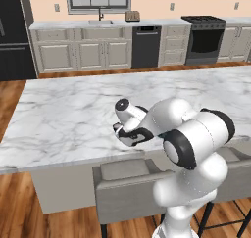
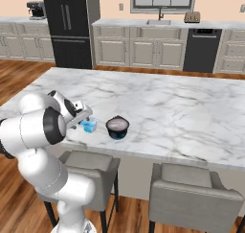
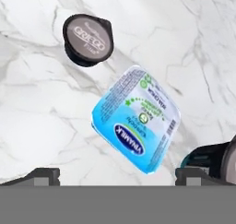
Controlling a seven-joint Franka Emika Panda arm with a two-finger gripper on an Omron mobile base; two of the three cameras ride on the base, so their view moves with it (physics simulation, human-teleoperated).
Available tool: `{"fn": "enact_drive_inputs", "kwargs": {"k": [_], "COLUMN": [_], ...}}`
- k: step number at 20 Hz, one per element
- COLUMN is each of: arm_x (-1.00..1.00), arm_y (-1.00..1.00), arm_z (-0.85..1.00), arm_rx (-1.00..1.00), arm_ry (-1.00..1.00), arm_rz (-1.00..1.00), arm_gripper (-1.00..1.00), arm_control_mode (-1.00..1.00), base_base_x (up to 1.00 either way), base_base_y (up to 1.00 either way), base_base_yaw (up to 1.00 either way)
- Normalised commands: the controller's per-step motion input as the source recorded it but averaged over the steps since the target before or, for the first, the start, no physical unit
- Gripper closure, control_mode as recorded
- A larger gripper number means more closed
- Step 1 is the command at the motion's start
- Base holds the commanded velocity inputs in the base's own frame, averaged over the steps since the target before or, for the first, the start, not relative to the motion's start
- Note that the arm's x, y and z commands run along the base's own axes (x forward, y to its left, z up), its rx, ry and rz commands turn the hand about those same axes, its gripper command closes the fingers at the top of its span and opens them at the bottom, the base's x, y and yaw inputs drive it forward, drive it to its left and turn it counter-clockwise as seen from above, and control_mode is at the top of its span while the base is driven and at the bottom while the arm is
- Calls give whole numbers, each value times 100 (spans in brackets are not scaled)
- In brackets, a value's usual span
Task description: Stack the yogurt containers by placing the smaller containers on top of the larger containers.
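Observation:
In the hand view the translucent light-blue cup (image 3: 136, 119) with a blue and white printed lid lies just ahead of my gripper (image 3: 118, 176). The gripper hangs above it, open, its two dark fingertips (image 3: 44, 175) spread wide with nothing between them. The tiny dark cup (image 3: 87, 39) with a pale grey lid stands apart, beyond the blue cup. An edge of the wide dark tub (image 3: 214, 159) shows at the lower right. From the right base view, the blue cup (image 2: 89, 126) sits beside the wide tub (image 2: 117, 127), close under my gripper (image 2: 84, 119).
All cups stand near the front edge of the marble island (image 2: 182, 107). Grey chairs (image 2: 189, 191) are tucked under that edge. Behind the cups the marble runs far back and to the right.

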Motion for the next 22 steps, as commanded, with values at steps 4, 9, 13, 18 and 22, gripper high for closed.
{"fn": "enact_drive_inputs", "kwargs": {"k": [4, 9, 13, 18, 22], "arm_x": [17, 16, 19, 16, 13], "arm_y": [0, 0, 1, 4, 3], "arm_z": [-13, -11, -14, -15, -16], "arm_rx": [0, 0, 0, -1, -1], "arm_ry": [0, 0, 0, 0, 0], "arm_rz": [0, 0, 0, 0, 0], "arm_gripper": [-100, -100, -100, -100, -100], "arm_control_mode": [-100, -100, -100, -100, -100], "base_base_x": [0, 0, 0, 0, 0], "base_base_y": [0, 0, 0, 0, 0], "base_base_yaw": [0, 0, 0, 0, 0]}}
